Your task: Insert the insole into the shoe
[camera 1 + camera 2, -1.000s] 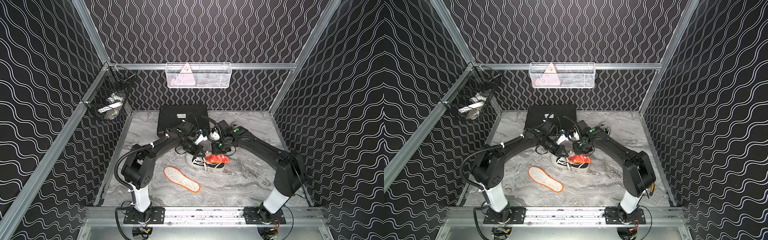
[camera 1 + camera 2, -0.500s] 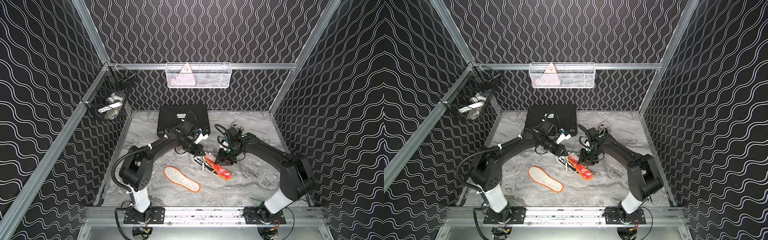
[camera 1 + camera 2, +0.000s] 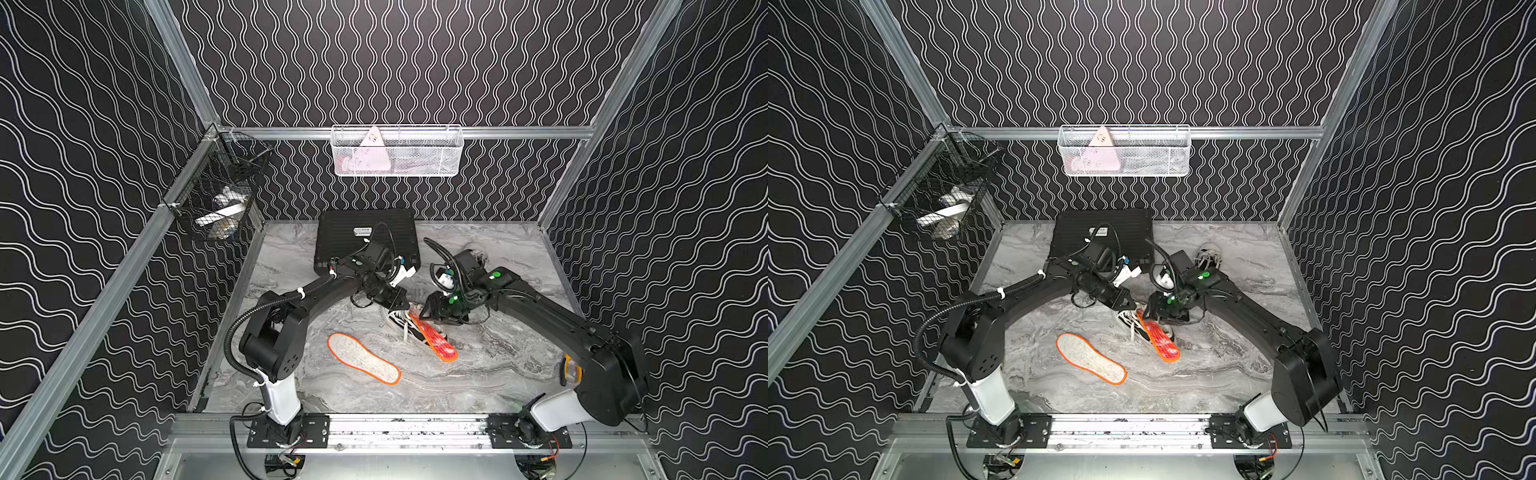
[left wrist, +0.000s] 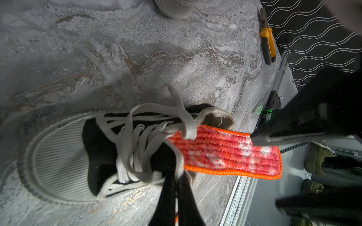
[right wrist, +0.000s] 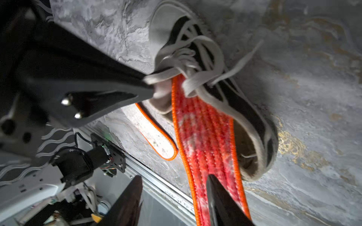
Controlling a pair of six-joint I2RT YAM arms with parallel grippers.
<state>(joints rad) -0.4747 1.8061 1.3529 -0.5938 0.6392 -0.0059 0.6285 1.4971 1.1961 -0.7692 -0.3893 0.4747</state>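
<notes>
A black and white shoe [image 3: 400, 324] [image 4: 58, 156] lies on the marble table between my two arms. A red insole [image 3: 434, 343] [image 4: 225, 154] with an orange rim is pushed partway in under the laces, and its free end sticks out past the heel toward the front. My left gripper [image 3: 398, 300] [image 4: 176, 187] is shut on the shoe's side edge, together with a lace. My right gripper [image 3: 428, 313] [image 5: 174, 177] is open at the insole's free end. One of its fingers [image 5: 217, 197] lies over the insole [image 5: 205, 127], the other stands apart.
A second, white insole [image 3: 363, 364] [image 5: 156, 137] lies left of the shoe. At the back stand a black case [image 3: 368, 239] and another shoe [image 3: 1210, 253]. Yellow pliers [image 4: 267, 39] lie by the right wall. Wire baskets [image 3: 397, 151] [image 3: 220, 199] hang on the walls.
My right gripper has opened and let go of the red insole, which now lies stretched out from the shoe toward the front. The shoe has turned. The left grip is unchanged.
</notes>
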